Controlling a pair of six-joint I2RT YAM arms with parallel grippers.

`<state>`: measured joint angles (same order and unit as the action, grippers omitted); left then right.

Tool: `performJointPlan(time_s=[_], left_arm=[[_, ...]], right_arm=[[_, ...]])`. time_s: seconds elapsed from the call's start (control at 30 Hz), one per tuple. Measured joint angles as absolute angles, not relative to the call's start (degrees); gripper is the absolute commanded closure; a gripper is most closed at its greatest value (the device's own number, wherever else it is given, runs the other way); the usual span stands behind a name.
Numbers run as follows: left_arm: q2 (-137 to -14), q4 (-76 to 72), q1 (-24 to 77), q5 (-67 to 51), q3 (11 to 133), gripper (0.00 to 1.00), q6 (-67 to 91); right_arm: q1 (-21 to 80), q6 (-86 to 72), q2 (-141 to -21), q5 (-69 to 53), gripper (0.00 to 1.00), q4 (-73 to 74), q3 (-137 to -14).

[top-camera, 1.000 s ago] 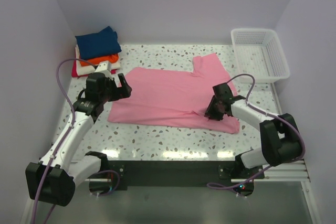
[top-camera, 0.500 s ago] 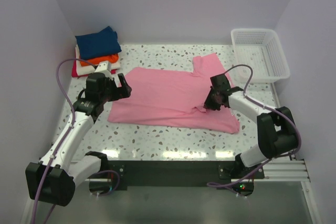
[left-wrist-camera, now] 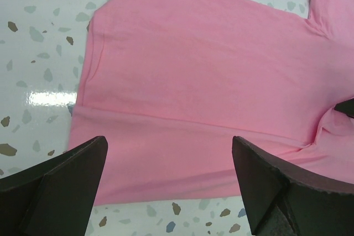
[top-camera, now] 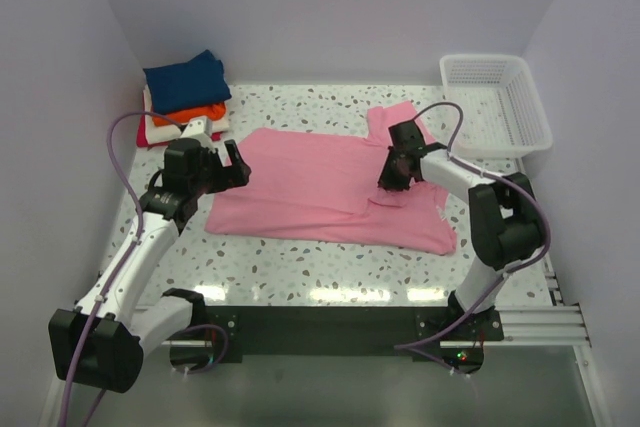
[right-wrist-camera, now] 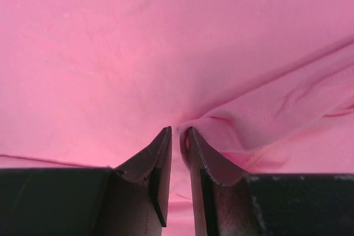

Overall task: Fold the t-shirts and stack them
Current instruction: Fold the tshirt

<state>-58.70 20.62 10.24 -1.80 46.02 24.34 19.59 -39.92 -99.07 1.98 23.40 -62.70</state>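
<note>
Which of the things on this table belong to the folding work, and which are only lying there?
Belong to the job: light pink cloth t-shirt, spread out, pinched by the right hand; pile of folded cloth t-shirts, navy blue on top, far left.
Lying about: white plastic mesh basket, far right.

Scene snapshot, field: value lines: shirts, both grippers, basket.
pink t-shirt: spread on the table
right gripper: shut on a pinch of the pink t-shirt by its sleeve
left gripper: open, empty, over the shirt's hem
folded stack: navy shirt on top, far-left corner
white mesh basket: far-right corner
</note>
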Motion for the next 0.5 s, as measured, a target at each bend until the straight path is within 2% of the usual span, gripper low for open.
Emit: performJointPlan(time_s=[0.1,0.23,0.3,0.5], left_arm=[[-58.83,20.62,10.28,-1.83,46.02,0.0,24.34],[-59.16,20.62,10.28,-1.83,46.02,0.0,24.32],[-59.2,20.64,10.28,-1.8,46.02,0.0,24.32],[-59.24,20.64,10.28,-1.83,46.02,0.0,24.25]], right_arm=[[19.59,-38.68,-101.41,1.85,0.71,23.88,-65.67],[19.62,-36.84,-102.98,1.98,0.56,24.88,-68.55],[19.62,-35.73,-102.98,2.09,0.52,25.76,-69.71],[19.62,-32.82,-101.6,5.26,0.5,28.82,-72.79]])
